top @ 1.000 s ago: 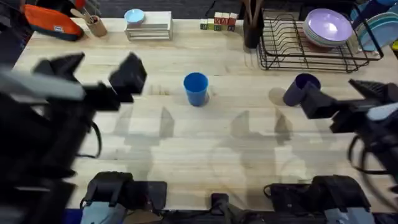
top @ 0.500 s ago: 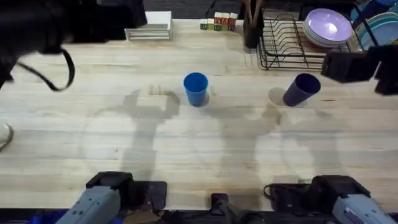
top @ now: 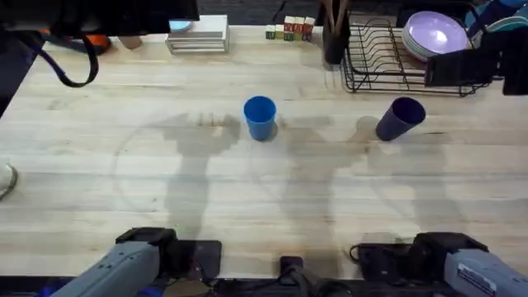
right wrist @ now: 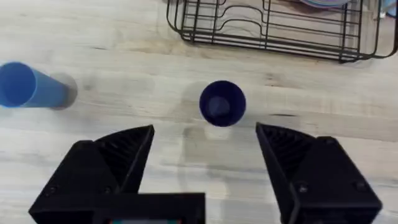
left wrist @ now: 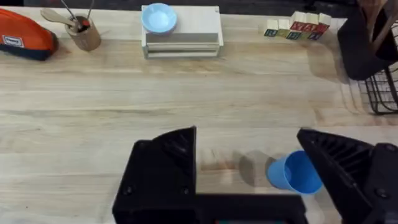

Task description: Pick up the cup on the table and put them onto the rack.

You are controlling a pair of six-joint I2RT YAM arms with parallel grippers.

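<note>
On the pale wood table [top: 247, 198] I saw both cups standing, my right gripper [right wrist: 205, 155] spread wide above the navy cup [right wrist: 222, 103], empty.

cups: 2 — light blue [top: 260, 117], dark blue [top: 401, 118]; rack: 1 [top: 388, 62]

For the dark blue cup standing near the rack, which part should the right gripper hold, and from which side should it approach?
The dark blue cup stands upright with its mouth open upward, and the open right gripper hangs above it. Probably best to descend from above and pinch the rim, one finger inside and one outside. The rack sits apart, leaving room.
</note>
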